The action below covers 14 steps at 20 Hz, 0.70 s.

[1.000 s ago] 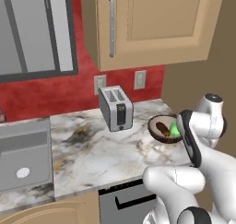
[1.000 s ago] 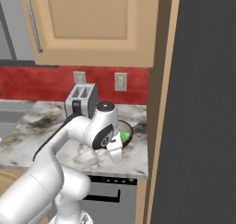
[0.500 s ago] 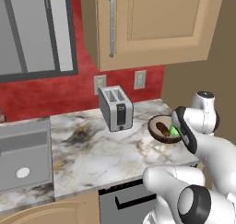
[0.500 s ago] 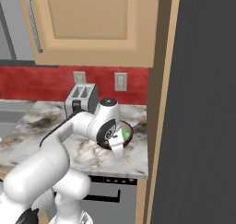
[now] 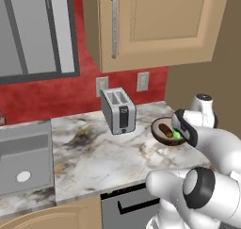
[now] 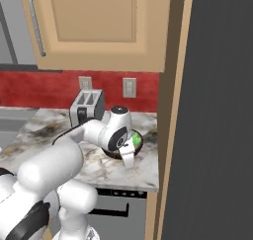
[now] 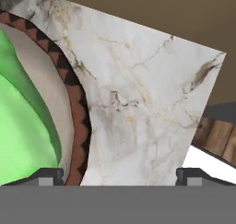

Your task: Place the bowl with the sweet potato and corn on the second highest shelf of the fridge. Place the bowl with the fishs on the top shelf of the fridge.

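The small dark brown bowl point(image 5: 162, 133) stands on the marble counter point(image 5: 94, 152), right of the toaster. In it lie the dark sweet potato point(image 5: 165, 128) and the lime-green corn point(image 5: 178, 134). My gripper point(image 6: 129, 159) hangs at the bowl's right rim, pointing down. In the hand view the gripper point(image 7: 120, 174) is open and straddles the patterned bowl rim point(image 7: 79, 121): one fingertip point(image 7: 50, 174) is on the corn point(image 7: 18, 131) side, the other over bare counter. The grey fridge point(image 6: 217, 110) fills the right. The fish bowl is out of view.
A silver toaster point(image 5: 119, 111) stands against the red wall. A sink point(image 5: 23, 169) lies at the far left. Wooden cabinets point(image 5: 150, 25) hang above the counter. A tall wooden panel point(image 6: 173, 96) separates counter and fridge. The counter's edge point(image 7: 198, 117) is close to my hand.
My hand has turned and shifted a little along the bowl's right rim. The bowl has stayed in place, but the corn has shifted a little in it.
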Motion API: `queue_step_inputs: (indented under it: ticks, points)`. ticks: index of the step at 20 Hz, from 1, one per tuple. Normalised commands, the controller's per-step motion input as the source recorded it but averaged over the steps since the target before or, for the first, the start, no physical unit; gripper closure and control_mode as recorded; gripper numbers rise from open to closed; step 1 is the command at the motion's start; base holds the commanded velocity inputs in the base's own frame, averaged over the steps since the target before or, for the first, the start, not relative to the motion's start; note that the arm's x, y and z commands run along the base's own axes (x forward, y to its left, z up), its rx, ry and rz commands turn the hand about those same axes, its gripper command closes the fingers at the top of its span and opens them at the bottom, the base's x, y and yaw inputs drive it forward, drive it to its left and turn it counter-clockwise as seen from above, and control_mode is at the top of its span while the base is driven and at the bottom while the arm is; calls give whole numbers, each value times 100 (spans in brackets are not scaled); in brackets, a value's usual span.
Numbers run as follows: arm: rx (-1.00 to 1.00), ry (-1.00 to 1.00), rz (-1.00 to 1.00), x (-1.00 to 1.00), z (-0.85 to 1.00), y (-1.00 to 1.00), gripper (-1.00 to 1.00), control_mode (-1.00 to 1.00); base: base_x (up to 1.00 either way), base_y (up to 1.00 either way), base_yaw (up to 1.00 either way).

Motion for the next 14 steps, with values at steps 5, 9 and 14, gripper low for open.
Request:
queue_step_inputs:
  ticks: [5, 9, 14]
  points:
    - [0, 0, -1, 20, -37, 4, -100, -100, 0, 0, 0]
    - [0, 0, 0, 8, -9, 11, -100, -100, 0, 0, 0]
    - [0, -3, 0, 4, 0, 15, -100, -100, 0, 0, 0]
